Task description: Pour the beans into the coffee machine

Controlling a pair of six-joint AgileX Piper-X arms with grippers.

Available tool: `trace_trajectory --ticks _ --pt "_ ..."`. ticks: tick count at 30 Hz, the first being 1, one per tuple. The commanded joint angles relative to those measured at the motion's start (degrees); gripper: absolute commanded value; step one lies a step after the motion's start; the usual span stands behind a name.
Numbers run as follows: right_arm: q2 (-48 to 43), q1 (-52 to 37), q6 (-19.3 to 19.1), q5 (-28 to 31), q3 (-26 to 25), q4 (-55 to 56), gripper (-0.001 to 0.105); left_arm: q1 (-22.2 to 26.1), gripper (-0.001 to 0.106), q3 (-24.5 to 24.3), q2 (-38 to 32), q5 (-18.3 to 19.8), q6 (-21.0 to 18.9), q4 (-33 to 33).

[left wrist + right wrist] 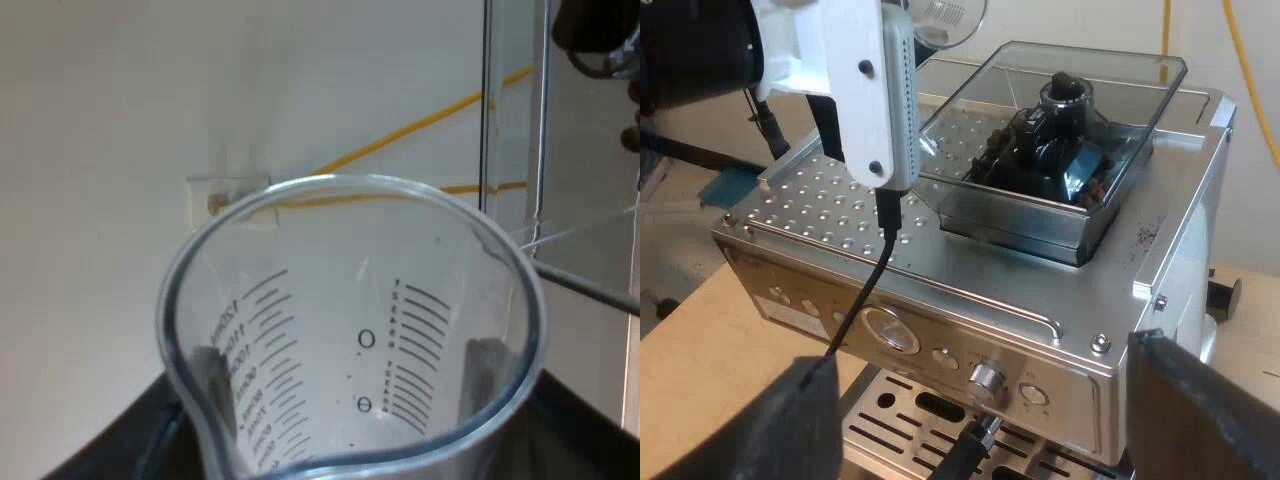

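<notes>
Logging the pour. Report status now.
Left gripper jaws shut on measuring glass, glass looks empty. Right gripper jaws open, at front of espresso machine. Beans in bean hopper, its mouth uncovered.

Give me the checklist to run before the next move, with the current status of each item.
1. Grip: left end effector holds the measuring glass, a finger each side: ok.
2. Emptied: nothing in the glass's visible part; its bottom: cannot tell.
3. Fill: beans lie in the bean hopper on the espresso machine: ok.
4. Hopper top open: ok.
5. Other arm: right end effector open, holding nothing: ok.
</notes>
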Motion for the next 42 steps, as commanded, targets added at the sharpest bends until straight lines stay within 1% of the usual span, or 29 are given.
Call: trace_trajectory --ticks 1,3,5,6,8,11,14,16,19,22,24,25,26,28,30,32,35,36,38,40,42 --pt "-0.51 0.12 -1.06 -0.96 -0.82 -0.42 0.062 -0.33 0.029 -0.33 -0.14 -0.21 2.38 -0.93" --pt "-0.51 0.12 -1.06 -0.96 -0.82 -0.42 0.062 -0.33 0.029 -0.33 0.01 -0.21 4.27 -1.20" --pt "-0.51 0.12 -1.06 -0.96 -0.82 -0.42 0.062 -0.33 0.029 -0.33 0.01 -0.21 7.43 -1.18" --pt "-0.51 0.12 -1.06 -0.96 -0.82 -0.42 0.062 -0.33 0.029 -0.33 0.01 -0.21 8.04 -1.18" --pt "-0.51 0.12 -1.06 -0.96 -0.82 -0.42 0.062 -0.33 0.029 -0.33 0.01 0.72 11.30 -1.18" --pt "-0.51 0.12 -1.06 -0.96 -0.82 -0.42 0.062 -0.33 0.029 -0.33 0.01 2.84 13.03 -1.18" --pt "-0.51 0.12 -1.06 -0.96 -0.82 -0.42 0.062 -0.33 0.029 -0.33 0.01 3.69 15.00 -1.18" --pt "-0.51 0.12 -1.06 -0.96 -0.82 -0.42 0.062 -0.33 0.029 -0.33 0.01 3.68 18.36 -1.18" --pt "-0.51 0.12 -1.06 -0.96 -0.82 -0.42 0.062 -0.33 0.029 -0.33 0.01 3.68 21.57 -1.18" --pt "-0.51 0.12 -1.06 -0.96 -0.82 -0.42 0.062 -0.33 0.029 -0.33 0.01 3.68 21.59 -1.18" --pt "-0.51 0.12 -1.06 -0.96 -0.82 -0.42 0.062 -0.33 0.029 -0.33 0.01 3.68 23.08 -1.18" --pt "-0.51 0.12 -1.06 -0.96 -0.82 -0.42 0.062 -0.33 0.029 -0.33 0.01 4.15 25.56 -1.18" --pt "-0.51 0.12 -1.06 -0.96 -0.82 -0.42 0.062 -0.33 0.029 -0.33 0.01 5.41 28.11 -1.18" --pt "-0.51 0.12 -1.06 -0.96 -0.82 -0.42 0.062 -0.33 0.029 -0.33 0.01 6.35 29.89 -1.18" --pt "-0.51 0.12 -1.06 -1.08 -0.82 -0.42 0.062 -0.33 0.029 -0.33 0.01 6.53 31.51 -1.18" --pt "-0.51 0.12 -1.06 -1.45 -0.82 -0.42 0.062 -0.33 0.029 -0.19 0.01 7.20 34.04 -1.18" --pt "-0.51 0.12 -1.06 -1.69 -0.82 -0.42 0.062 -0.33 0.029 -0.19 0.01 7.20 35.22 -2.04" --pt "-0.51 0.12 -1.06 -2.29 -0.82 -0.42 0.062 -0.33 0.029 -0.19 0.01 7.20 35.68 -3.28" --pt "-0.51 0.12 -1.06 -2.28 -0.82 -0.42 0.062 -0.33 0.029 -0.19 0.01 7.44 35.88 -3.63" --pt "-0.51 0.12 -1.06 -2.28 -0.82 -0.42 0.062 -0.33 0.029 -0.19 0.01 7.59 37.49 -3.77" --pt "-0.51 0.12 -1.06 -2.28 -0.82 -0.42 0.062 -0.33 0.029 -0.19 0.01 7.59 38.05 -3.77"
